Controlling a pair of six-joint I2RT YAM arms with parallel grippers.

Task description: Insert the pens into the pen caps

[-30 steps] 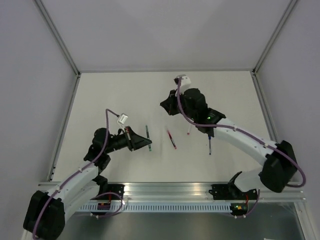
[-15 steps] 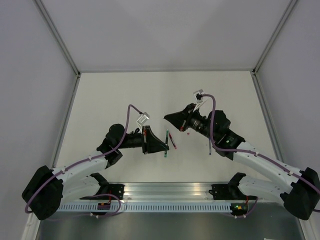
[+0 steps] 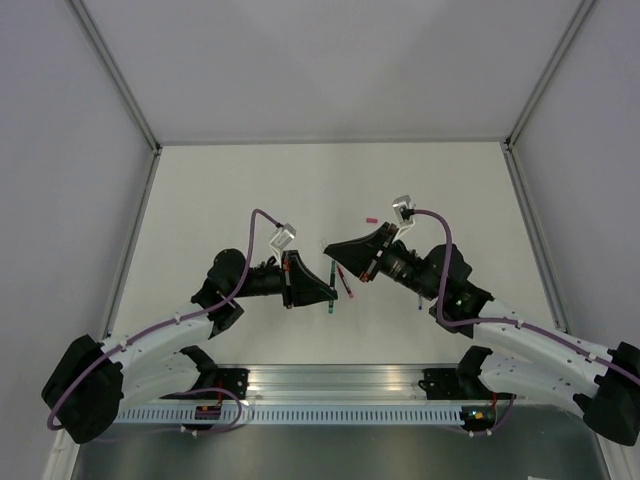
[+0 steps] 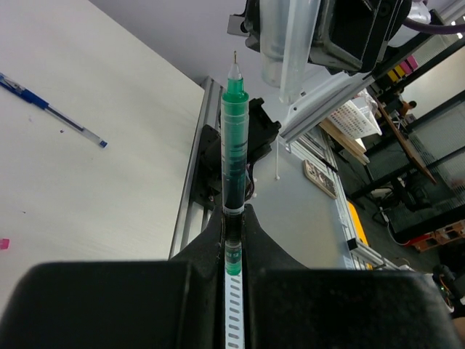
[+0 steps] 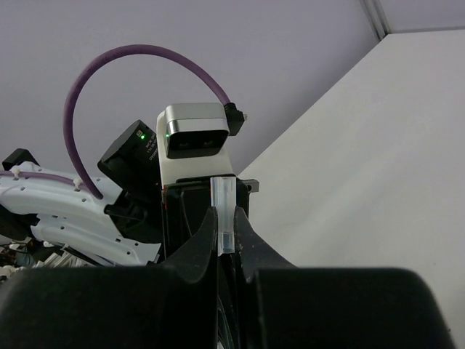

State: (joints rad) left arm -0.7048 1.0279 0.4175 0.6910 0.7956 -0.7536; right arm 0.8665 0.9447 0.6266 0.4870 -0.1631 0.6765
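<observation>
My left gripper [image 4: 234, 215] is shut on a green pen [image 4: 234, 138], whose bare tip points toward the table's back edge. In the top view this left gripper [image 3: 326, 288] holds the green pen [image 3: 331, 306] mid-table. My right gripper [image 5: 224, 219] is shut on a small clear pen cap [image 5: 223, 198], which sticks out of the jaws. Seen from above, the right gripper [image 3: 329, 249] hangs just behind the left one, and the two face each other. A red pen [image 3: 344, 281] lies on the table between them. A blue pen [image 4: 49, 108] lies further off.
A tiny red cap [image 3: 370, 217] lies behind the right gripper. The blue pen [image 3: 419, 297] shows only partly beside the right arm. The aluminium rail [image 3: 330, 378] runs along the near edge, and grey walls enclose the white table [image 3: 220, 190].
The right arm swung from the back of the table down toward the middle. The left arm reached right with the green pen. The grippers now stand close together.
</observation>
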